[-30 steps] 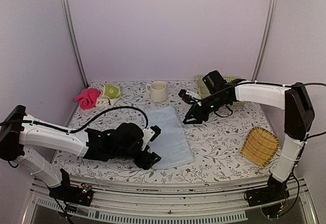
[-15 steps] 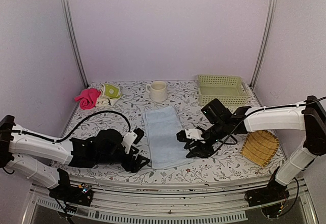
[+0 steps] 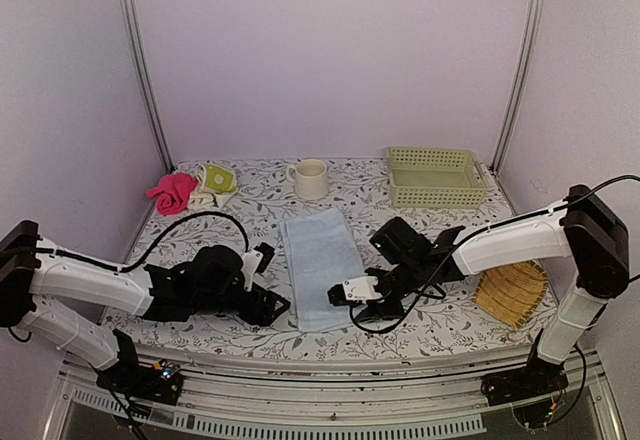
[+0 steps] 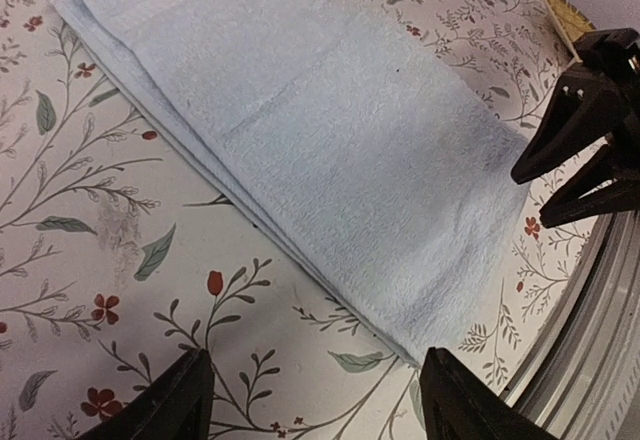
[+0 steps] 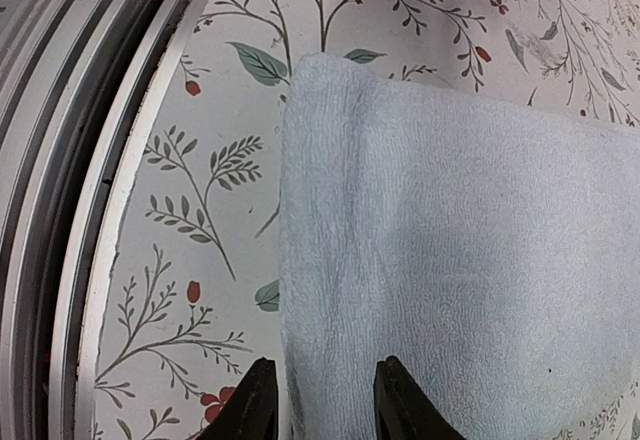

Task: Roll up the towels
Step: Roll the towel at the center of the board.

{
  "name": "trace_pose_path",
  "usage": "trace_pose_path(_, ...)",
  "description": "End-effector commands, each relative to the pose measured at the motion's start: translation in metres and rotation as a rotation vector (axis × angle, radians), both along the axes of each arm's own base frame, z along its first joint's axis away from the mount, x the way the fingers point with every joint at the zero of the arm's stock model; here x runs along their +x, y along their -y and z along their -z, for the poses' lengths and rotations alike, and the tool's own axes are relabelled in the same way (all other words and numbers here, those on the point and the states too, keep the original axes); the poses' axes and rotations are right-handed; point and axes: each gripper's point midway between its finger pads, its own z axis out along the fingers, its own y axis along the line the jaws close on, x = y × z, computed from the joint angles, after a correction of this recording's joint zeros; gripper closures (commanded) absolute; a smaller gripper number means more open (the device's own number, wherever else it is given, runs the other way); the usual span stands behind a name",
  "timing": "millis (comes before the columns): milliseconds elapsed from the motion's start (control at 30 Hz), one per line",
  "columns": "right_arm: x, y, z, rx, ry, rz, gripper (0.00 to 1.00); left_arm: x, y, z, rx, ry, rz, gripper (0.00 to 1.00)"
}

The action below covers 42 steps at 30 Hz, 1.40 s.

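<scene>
The long pale blue towel lies flat, folded lengthwise, in the middle of the table. My left gripper is open and empty, low at the towel's near left corner; in the left wrist view its fingers straddle that corner of the towel. My right gripper is open and empty at the near right corner; in the right wrist view it sits over the edge of the towel. The yellow-green and cream towel lies crumpled at the back left.
A pink cloth lies beside the yellow-green towel. A cream mug stands at the back centre. A pale green basket is at the back right. The yellow bamboo tray lies at the right edge. The table's front rail is close.
My right arm has swung from the back of the table down to the blue towel's near right corner. My left gripper has shifted slightly at the near left corner. The towel lies as before.
</scene>
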Motion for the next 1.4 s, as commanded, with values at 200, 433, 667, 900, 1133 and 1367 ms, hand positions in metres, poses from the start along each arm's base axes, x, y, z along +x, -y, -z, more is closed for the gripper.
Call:
trace_pose_path(200, 0.002, 0.005, 0.016, -0.04, 0.013, 0.016, 0.66, 0.005, 0.009, 0.0, -0.014, -0.02, 0.0, 0.28)
trace_pose_path(433, -0.015, 0.009, 0.022, -0.059, -0.06, -0.043, 0.63, 0.007, 0.004, 0.002, -0.001, -0.02, -0.013, 0.28)
trace_pose_path(667, -0.009, 0.012, 0.04, -0.119, -0.067, -0.007, 0.62, 0.008, 0.002, 0.003, 0.006, -0.018, -0.017, 0.28)
trace_pose_path(900, 0.0, 0.016, 0.056, -0.172, -0.054, 0.036, 0.72, 0.008, 0.0, 0.004, 0.012, -0.015, -0.02, 0.28)
trace_pose_path(1133, -0.019, 0.012, 0.041, -0.164, -0.174, -0.005, 0.96, -0.001, 0.009, -0.008, -0.018, 0.012, 0.063, 0.32)
trace_pose_path(1367, -0.049, 0.006, 0.006, -0.109, -0.512, -0.05, 0.97, -0.048, 0.034, -0.032, -0.028, 0.254, 0.277, 0.32)
